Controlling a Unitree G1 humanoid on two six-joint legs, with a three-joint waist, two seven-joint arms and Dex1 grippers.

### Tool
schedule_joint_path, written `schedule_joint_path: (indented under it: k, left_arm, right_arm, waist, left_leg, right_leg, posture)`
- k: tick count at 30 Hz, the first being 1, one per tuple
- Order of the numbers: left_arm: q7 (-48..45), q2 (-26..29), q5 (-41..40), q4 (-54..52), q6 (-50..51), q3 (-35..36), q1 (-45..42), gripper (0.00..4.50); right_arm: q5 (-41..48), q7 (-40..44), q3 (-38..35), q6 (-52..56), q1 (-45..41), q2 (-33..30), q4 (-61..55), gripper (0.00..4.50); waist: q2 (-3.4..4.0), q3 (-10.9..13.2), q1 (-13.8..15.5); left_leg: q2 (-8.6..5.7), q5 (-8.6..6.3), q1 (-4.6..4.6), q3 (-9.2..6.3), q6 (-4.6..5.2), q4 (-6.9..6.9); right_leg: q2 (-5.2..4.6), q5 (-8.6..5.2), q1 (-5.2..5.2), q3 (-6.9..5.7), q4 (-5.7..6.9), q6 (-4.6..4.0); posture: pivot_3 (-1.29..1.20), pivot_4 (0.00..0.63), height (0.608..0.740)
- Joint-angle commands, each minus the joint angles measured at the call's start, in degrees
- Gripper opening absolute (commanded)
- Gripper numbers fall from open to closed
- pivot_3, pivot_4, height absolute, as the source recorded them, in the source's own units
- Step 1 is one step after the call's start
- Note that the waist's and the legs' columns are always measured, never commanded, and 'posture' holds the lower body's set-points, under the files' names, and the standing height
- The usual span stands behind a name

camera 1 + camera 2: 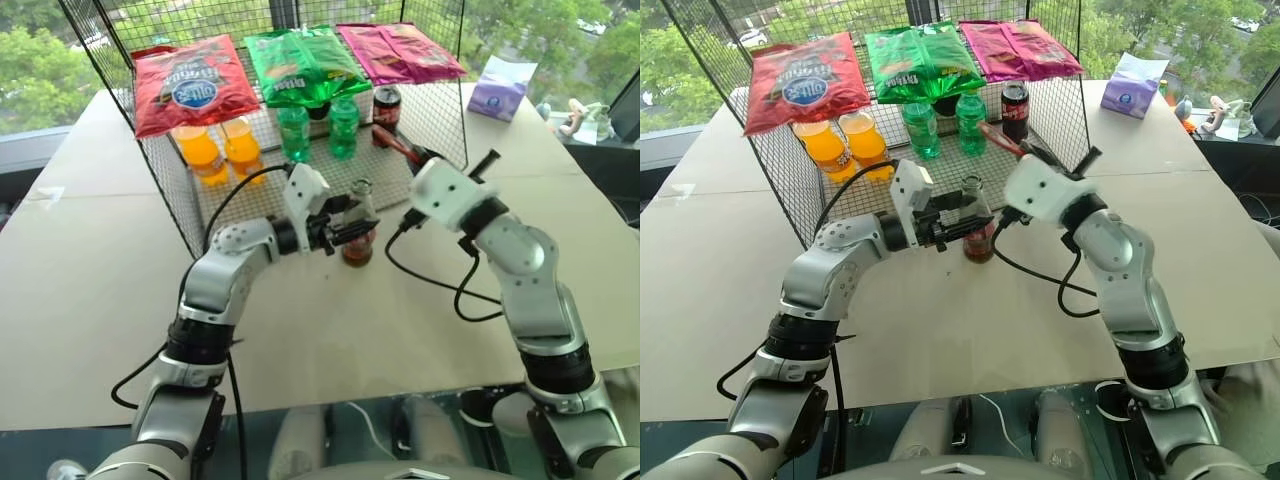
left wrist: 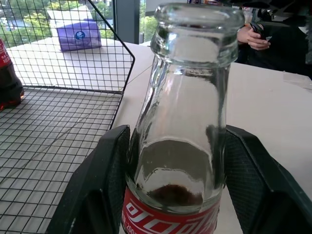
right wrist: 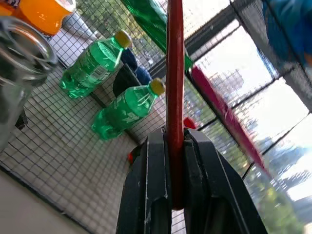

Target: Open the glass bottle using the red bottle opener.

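Left pincer (image 1: 345, 232) clamps the upright clear glass cola bottle (image 1: 359, 225); right pincer (image 1: 418, 158), gripping the flat red bottle opener (image 1: 395, 143), sits just right of its mouth.

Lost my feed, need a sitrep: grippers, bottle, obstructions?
Left gripper clamped on glass bottle, upright, cap off. Right gripper shut on red bottle opener, clear of bottle. Nothing in between.

Head cameras look down; wrist cameras close.
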Motion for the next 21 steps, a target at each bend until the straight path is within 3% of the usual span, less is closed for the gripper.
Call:
schedule_joint_path:
  k: [1, 7, 12, 21]
  left_arm:
    - [-0.2, 0.2, -0.9, -2.0, -0.9, 0.9, 0.1, 2.21]
    - [-0.4, 0.6, -1.1, -2.6, -0.9, 1.1, 0.0, 2.21]
    - [-0.2, 1.0, -1.1, -3.3, -0.9, 1.1, 0.4, 2.21]
    - [0.7, 1.0, -0.8, -4.1, -1.0, 1.1, 0.9, 2.21]
  right_arm:
    - [5.4, 0.6, -6.3, 11.4, 1.5, 2.6, -6.2, 0.0]
    - [20.7, 7.1, -13.9, 37.5, 5.2, 6.8, -10.9, 0.0]
    - [29.0, 7.3, -14.5, 48.6, 7.3, 7.8, -8.7, 0.0]
    - [34.4, 1.6, -15.3, 50.4, 4.1, 8.5, 4.7, 0.0]
  waist:
    - [0.0, 0.0, 0.0]
    - [0.02, 0.0, 0.0]
    - [0.1, 0.1, -0.2]
    - [0.12, 0.1, -0.4]
  left_leg:
    - [0.0, 0.0, 0.0, -0.01, 0.0, -0.01]
    - [0.02, 0.0, 0.0, -0.03, 0.0, -0.03]
    - [0.02, -0.01, 0.0, -0.01, 0.01, -0.07]
    - [0.02, -0.01, -0.07, 0.0, 0.0, -0.14]
  right_leg:
    - [0.0, 0.0, 0.0, 0.0, 0.0, 0.0]
    - [0.02, 0.01, -0.01, -0.01, 0.01, -0.01]
    - [0.01, 0.01, -0.05, 0.0, -0.01, -0.02]
    - [0.01, 0.01, -0.11, 0.0, -0.05, -0.02]
  posture:
    - [0.0, 0.15, 0.74]
    - [0.0, 0.15, 0.74]
    - [0.0, 0.15, 0.74]
    - [0.0, 0.15, 0.74]
